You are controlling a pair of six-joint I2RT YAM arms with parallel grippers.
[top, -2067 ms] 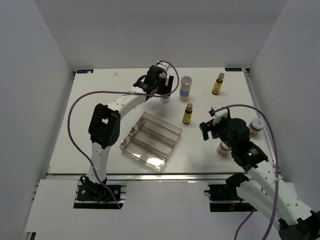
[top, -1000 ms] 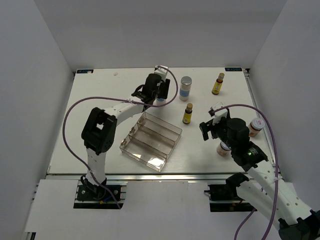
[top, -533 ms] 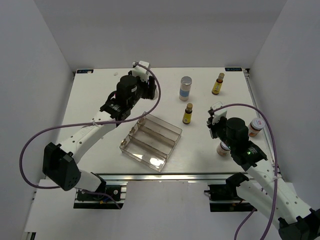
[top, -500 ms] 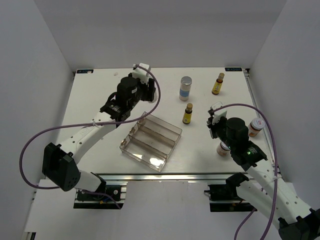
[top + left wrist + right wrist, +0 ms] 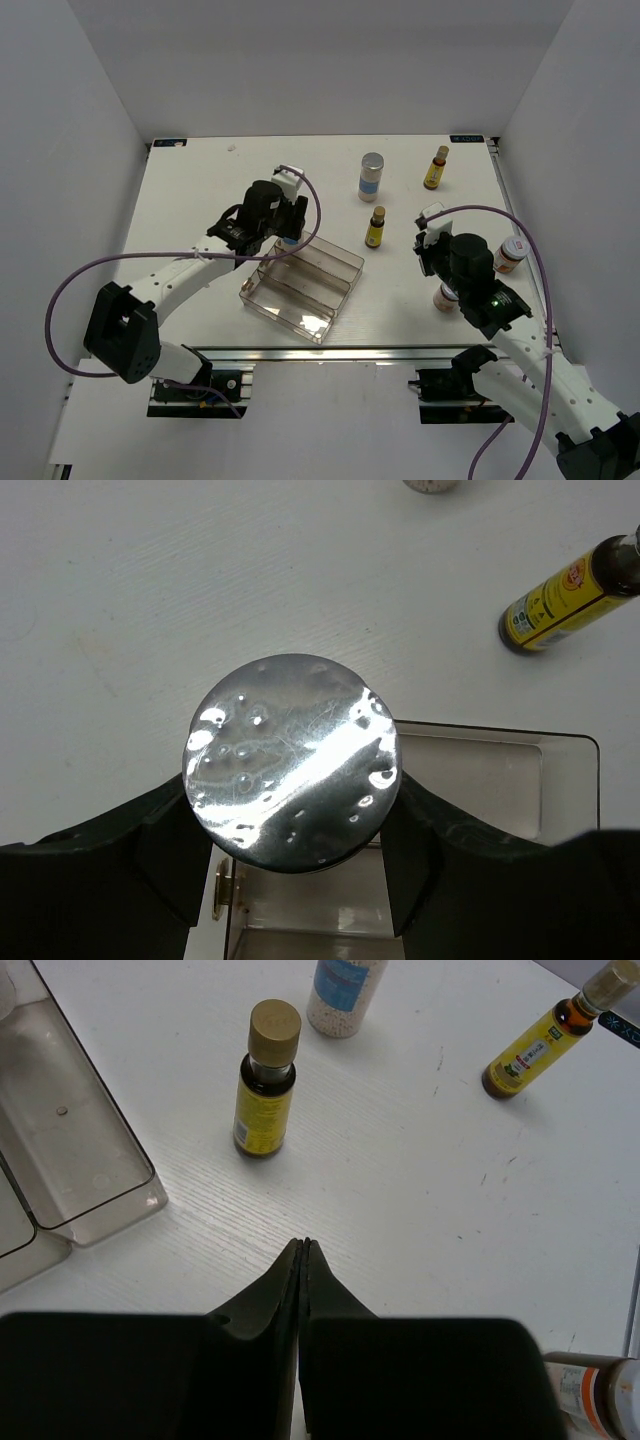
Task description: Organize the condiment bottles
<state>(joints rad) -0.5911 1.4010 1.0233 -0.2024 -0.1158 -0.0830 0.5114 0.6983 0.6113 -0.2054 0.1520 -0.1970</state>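
Left fingers (image 5: 170, 842): pinched on a silver-capped bottle (image 5: 292, 762), with one dark pad at its 9 o'clock and the other at its 3 o'clock in my wrist view.
Held bottle: upright with its cap facing the wrist camera, at the 12 o'clock corner of the clear tray (image 5: 352, 262). I could not tell whether its base touched the tray.
Right fingers (image 5: 302, 1260): pressed together with nothing between them, above the bare surface (image 5: 200, 200) out at the tray's 3 o'clock.
Second silver-capped bottle (image 5: 371, 176): stood upright toward 1 o'clock on the surface, blue-white label showing, well apart from the tray.
Near yellow bottle (image 5: 376, 227): upright, between that bottle and the tray's 2 o'clock corner, near the tray but not touching it.
Far yellow bottle (image 5: 436, 167): upright toward 2 o'clock, near the far edge.
First pinkish jar (image 5: 512, 253): at 3 o'clock, just beside the right arm.
Second pinkish jar (image 5: 446, 296): toward 4 o'clock, half hidden behind that arm.
Tray: clear, with long compartments side by side, skewed to the surface edges.
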